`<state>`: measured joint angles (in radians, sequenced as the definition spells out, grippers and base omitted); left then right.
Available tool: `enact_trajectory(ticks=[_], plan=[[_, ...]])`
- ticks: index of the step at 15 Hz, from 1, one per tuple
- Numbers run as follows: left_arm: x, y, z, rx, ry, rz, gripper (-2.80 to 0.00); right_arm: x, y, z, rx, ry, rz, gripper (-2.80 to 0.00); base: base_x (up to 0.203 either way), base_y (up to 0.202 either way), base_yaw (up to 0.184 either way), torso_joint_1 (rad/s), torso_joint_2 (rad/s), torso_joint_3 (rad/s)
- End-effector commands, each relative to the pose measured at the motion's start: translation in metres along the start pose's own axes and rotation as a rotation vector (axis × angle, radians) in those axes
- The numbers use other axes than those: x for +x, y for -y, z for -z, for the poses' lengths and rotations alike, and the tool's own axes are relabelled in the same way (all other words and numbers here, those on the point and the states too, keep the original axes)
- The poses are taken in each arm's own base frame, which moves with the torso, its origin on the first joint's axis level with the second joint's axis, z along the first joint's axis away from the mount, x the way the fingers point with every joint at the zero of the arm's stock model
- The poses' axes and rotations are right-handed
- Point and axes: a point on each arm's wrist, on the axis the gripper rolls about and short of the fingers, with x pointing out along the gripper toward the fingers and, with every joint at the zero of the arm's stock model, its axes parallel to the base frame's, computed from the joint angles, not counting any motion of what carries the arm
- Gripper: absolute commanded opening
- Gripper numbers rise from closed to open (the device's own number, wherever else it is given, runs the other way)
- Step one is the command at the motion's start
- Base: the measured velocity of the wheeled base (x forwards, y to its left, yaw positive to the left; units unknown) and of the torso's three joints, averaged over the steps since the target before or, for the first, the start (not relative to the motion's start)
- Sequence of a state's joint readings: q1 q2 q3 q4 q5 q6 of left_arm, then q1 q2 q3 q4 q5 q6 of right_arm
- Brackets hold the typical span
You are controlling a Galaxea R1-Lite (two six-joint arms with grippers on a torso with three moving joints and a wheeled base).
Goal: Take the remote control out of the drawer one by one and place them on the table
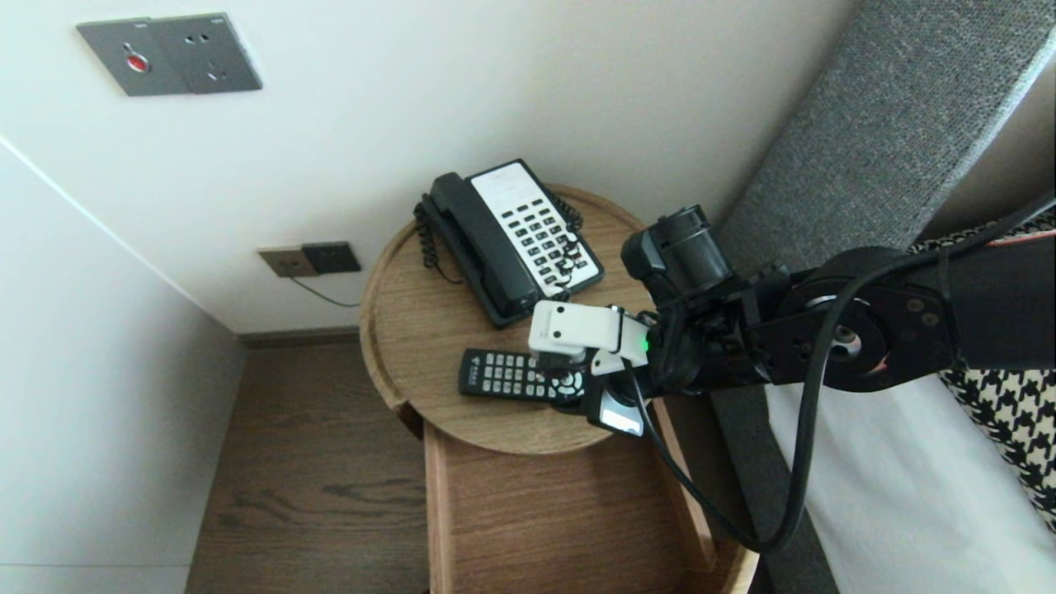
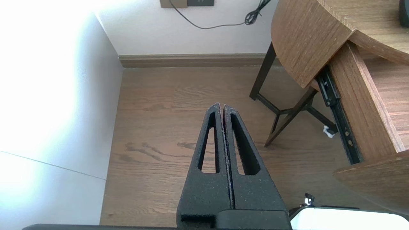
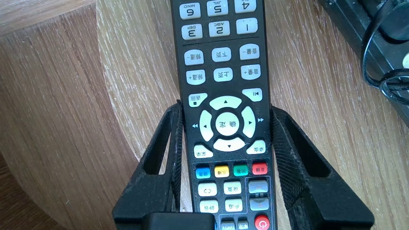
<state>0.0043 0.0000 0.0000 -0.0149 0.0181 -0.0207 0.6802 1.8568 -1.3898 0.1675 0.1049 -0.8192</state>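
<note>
Right gripper [image 3: 226,107] fingers press against both long edges of the remote [image 3: 223,64], clamping it near its power-button end. The remote's long axis runs straight out ahead of the gripper, and it seems to lie flat on the round wooden desk [image 1: 412,330]. Seen from the telephone [image 1: 511,239], the remote is just on the robot's side, apart from it, near the desk's front rim. Below that rim an open drawer [image 1: 544,511] juts out. The left gripper [image 2: 222,107], closed and empty, hangs over the wooden floor [image 2: 159,143], well to the telephone's left. A bed [image 1: 907,495] lies to the telephone's right.
</note>
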Motion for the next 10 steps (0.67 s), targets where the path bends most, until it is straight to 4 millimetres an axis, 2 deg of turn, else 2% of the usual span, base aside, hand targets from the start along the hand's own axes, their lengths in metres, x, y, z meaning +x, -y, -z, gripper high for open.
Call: enact_trajectory(ticks=[1, 10], plan=[[-0.0001, 0.0000, 0.0000, -0.001, 0.002, -0.001, -2.80, -0.0004, 0.0010, -0.0014, -0.006, 0.005, 0.003, -2.80, 0.000, 0.000, 0.000, 0.000, 0.00, 0.000], [-0.0001, 0.0000, 0.0000, -0.001, 0.002, -0.001, -2.80, -0.0029, 0.0010, -0.0027, 0.041, -0.034, -0.046, -2.80, 0.000, 0.000, 0.000, 0.000, 0.00, 0.000]])
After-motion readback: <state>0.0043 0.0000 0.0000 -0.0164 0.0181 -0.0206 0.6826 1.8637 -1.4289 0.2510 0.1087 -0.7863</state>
